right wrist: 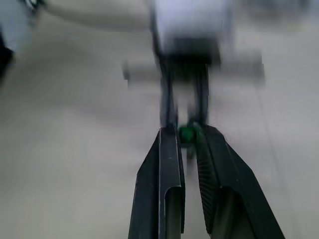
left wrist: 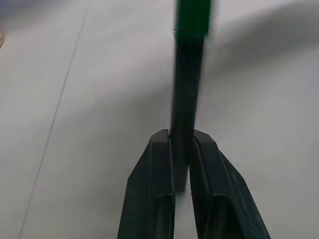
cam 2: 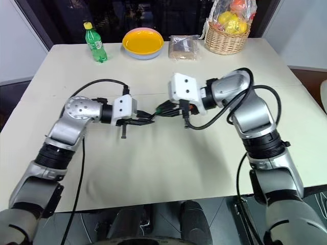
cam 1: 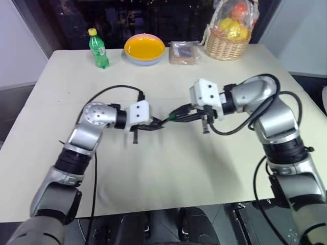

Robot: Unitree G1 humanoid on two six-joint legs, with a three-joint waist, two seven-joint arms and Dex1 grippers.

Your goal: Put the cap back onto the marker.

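Cap (right wrist: 187,133) at marker (left wrist: 185,114) tip, above bare mid-table (cam 1: 168,168).

The thin, dark, pen-like marker (left wrist: 185,104) is up off the table, lying roughly level in mid-air above the middle of it. Right at its far end sits the tiny bright green plastic cap (left wrist: 193,16), lined up with the shaft and meeting it end to end.

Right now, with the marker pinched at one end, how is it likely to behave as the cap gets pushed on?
The marker looks rigid: it runs straight from the left end effector, so it probably won't bend. Being slim and smooth, held near one end, it may pivot or slide under an off-axis push. The green cap in the right end effector seems light and easily twisted.
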